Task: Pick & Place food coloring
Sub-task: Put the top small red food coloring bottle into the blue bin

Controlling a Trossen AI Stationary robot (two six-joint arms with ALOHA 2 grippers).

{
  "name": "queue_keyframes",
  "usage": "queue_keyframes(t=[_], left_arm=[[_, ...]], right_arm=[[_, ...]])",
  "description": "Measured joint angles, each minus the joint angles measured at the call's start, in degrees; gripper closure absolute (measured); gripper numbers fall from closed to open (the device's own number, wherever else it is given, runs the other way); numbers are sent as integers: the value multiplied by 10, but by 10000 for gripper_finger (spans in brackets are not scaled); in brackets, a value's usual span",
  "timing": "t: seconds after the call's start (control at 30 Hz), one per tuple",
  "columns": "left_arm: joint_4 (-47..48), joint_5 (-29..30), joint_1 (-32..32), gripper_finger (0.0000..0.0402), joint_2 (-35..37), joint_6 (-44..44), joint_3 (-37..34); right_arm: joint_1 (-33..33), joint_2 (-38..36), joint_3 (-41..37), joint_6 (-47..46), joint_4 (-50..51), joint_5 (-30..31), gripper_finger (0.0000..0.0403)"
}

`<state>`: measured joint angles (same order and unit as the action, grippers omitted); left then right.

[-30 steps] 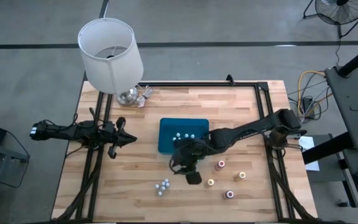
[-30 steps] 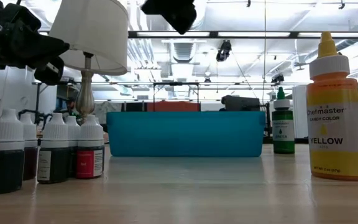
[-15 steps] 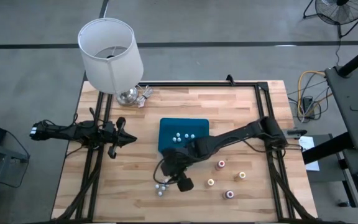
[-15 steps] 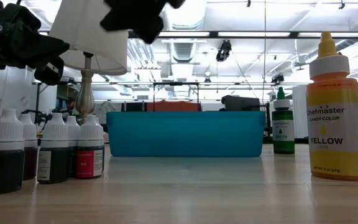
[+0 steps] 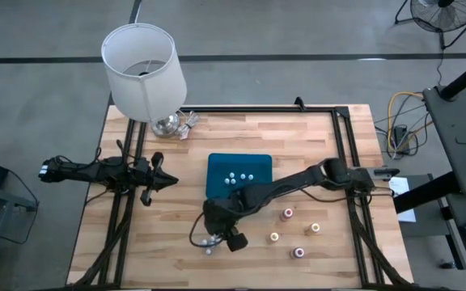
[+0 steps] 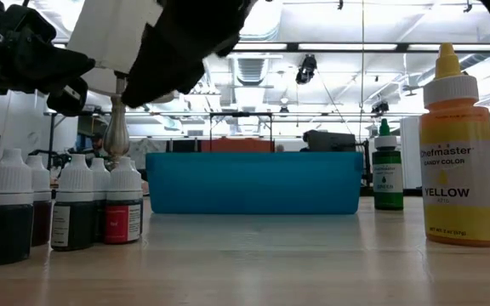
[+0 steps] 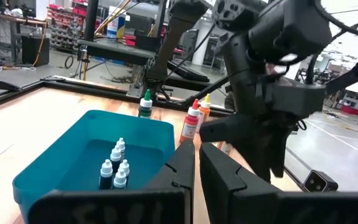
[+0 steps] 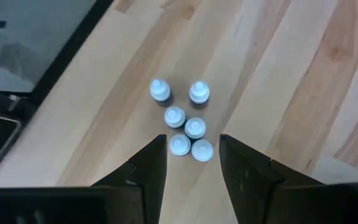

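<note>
1. The right gripper (image 8: 192,163) hangs above a cluster of six white-capped bottles (image 8: 182,118) on the bare wood in front of the blue tray (image 5: 217,187). Its fingers stand apart with nothing between them; the bottles lie below the gap, untouched.
2. In the high view this cluster (image 5: 209,241) shows partly under the right arm, near the table's front edge.
3. More white-capped bottles (image 7: 116,165) stand together inside the tray.
4. Larger bottles stand right of the cluster: pink (image 5: 288,213), orange (image 5: 315,228), yellow (image 5: 274,238) and another pink (image 5: 298,252) top, each apart from the others.
5. The left gripper (image 5: 168,181) waits at the table's left side, fingers pressed together, holding nothing.
6. A lamp (image 5: 145,71) stands at the back left corner.
</note>
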<state>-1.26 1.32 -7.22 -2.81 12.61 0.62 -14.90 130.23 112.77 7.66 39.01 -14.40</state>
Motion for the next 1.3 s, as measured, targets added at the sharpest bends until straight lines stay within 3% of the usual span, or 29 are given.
queue_keyframes(t=[0.5, 1.07, 1.3], left_arm=[[0, 0, 0, 402, 0, 0, 0], [0, 0, 0, 402, 0, 0, 0], [0, 0, 0, 402, 0, 0, 0]], right_arm=[[0, 2, -38, 40, -8, 41, 268], [1, 2, -46, 206, -33, 39, 268], [1, 2, -60, 215, -62, 30, 268]])
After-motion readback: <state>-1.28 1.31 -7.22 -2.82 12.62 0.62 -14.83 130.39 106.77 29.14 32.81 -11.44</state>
